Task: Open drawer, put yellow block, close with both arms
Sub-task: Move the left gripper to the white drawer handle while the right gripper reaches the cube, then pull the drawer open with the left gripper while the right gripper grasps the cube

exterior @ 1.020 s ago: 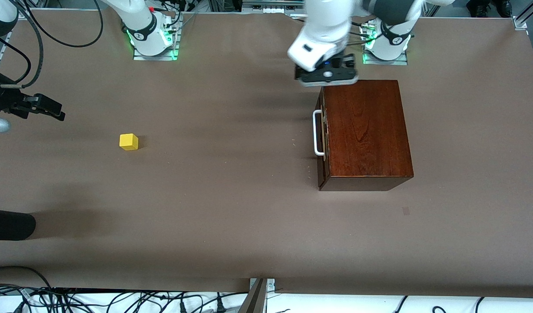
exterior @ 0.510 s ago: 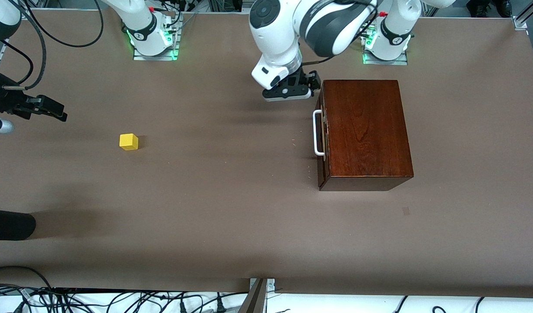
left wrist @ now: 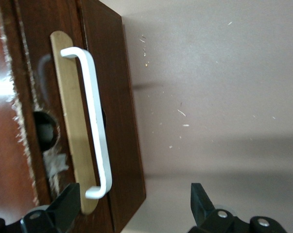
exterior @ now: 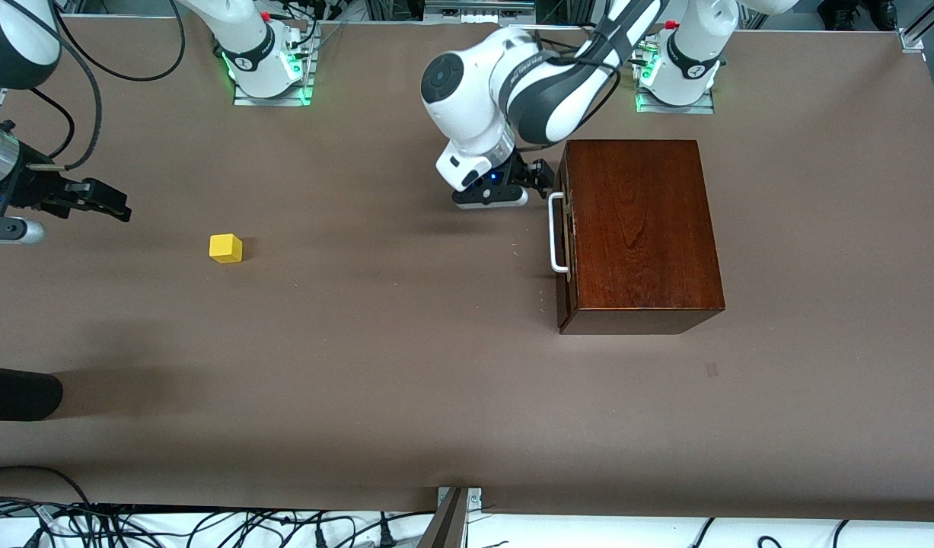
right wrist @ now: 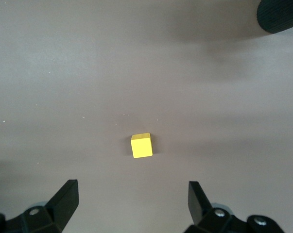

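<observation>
Left gripper (exterior: 539,176), jaws spread, nears the shut drawer's handle (exterior: 556,232); a skewed approach could miss it. Right gripper (right wrist: 131,206), open, hovers over the block (right wrist: 141,145).

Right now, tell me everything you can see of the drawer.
The drawer is fully shut in the glossy dark mahogany box, so only its dark reddish-brown front shows, facing the right arm's end of the table. A white bar handle is fixed to it over a pale wooden strip; the wood beside it has a round hole and chipped, frayed edges. Nothing touches it. The left gripper, jaws open, is in front of the drawer by the end of the handle farther from the front camera.
</observation>
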### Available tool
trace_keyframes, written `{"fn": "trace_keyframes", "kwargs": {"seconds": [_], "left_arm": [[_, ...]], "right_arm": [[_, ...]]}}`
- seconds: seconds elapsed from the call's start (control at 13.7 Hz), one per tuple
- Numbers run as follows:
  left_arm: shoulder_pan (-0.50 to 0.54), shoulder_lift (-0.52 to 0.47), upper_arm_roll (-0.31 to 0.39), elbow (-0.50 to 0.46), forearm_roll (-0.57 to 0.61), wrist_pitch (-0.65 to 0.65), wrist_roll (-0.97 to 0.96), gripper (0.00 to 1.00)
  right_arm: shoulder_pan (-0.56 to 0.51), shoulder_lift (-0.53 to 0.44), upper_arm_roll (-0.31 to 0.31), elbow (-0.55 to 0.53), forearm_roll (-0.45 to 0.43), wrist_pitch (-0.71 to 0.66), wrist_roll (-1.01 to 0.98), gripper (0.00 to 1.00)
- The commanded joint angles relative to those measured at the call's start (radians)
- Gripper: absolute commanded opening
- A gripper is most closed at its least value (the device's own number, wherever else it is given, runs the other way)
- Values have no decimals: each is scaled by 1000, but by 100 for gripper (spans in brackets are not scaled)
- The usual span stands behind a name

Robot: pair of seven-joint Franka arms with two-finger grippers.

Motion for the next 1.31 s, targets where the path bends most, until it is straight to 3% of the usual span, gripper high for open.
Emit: {"fn": "trace_keyframes", "kwargs": {"seconds": [0.0,0.44,0.95,1.24], "left_arm": [[-6,38,8,30,61,-3,0,100],[1,67,27,7,102,46,14,100],[11,81,70,-4,99,92,63,100],[8,94,70,-4,85,114,45,100]], "right_arm": [[-3,-74,9,-124,4,80,-3,100],[-1,-113,9,-272,4,192,-3,100],[1,-134,11,-569,1,540,-4,100],[1,-98,11,-652,2,669,-70,100]]}}
